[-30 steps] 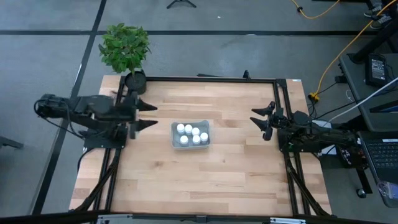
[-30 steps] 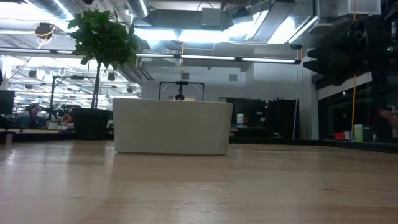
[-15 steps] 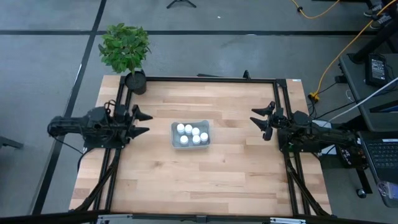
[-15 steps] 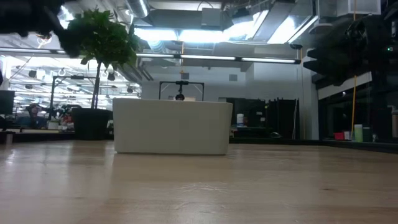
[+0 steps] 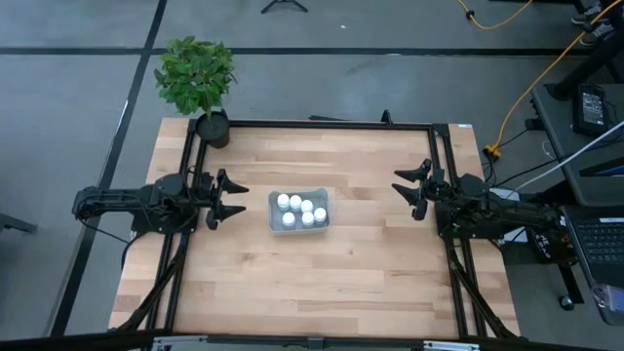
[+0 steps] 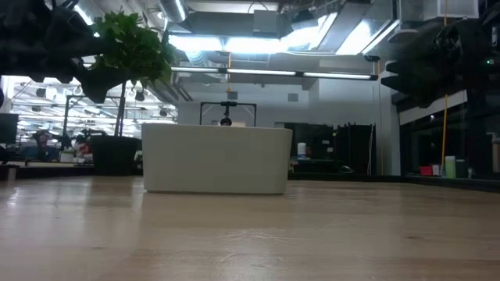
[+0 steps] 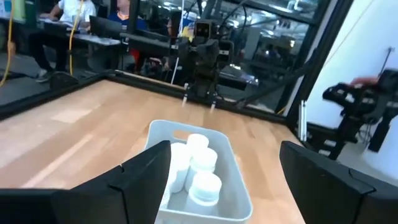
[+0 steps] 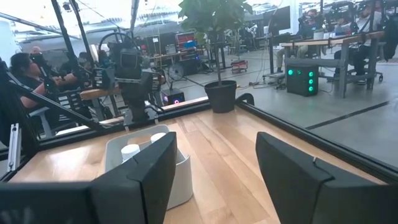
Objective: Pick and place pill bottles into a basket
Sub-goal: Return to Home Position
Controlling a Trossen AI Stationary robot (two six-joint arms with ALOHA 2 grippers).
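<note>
The pale blue-grey basket [image 5: 300,212] stands on the wooden table's middle with several white pill bottles [image 5: 296,210] upright inside it. It shows in the low view [image 6: 216,158], the left wrist view [image 7: 236,186] and the right wrist view [image 8: 180,174]. My left gripper [image 5: 235,197] is open and empty, just left of the basket, above the table. My right gripper [image 5: 410,188] is open and empty near the table's right edge.
A black pot with a green plant [image 5: 198,78] stands at the table's far left corner. A black frame [image 5: 322,124] runs along the far edge and both sides. People sit at desks in the room beyond [image 7: 68,18].
My left gripper has come down lower and turned slightly, staying just left of the basket. It stays open and empty. The basket and bottles have kept still.
</note>
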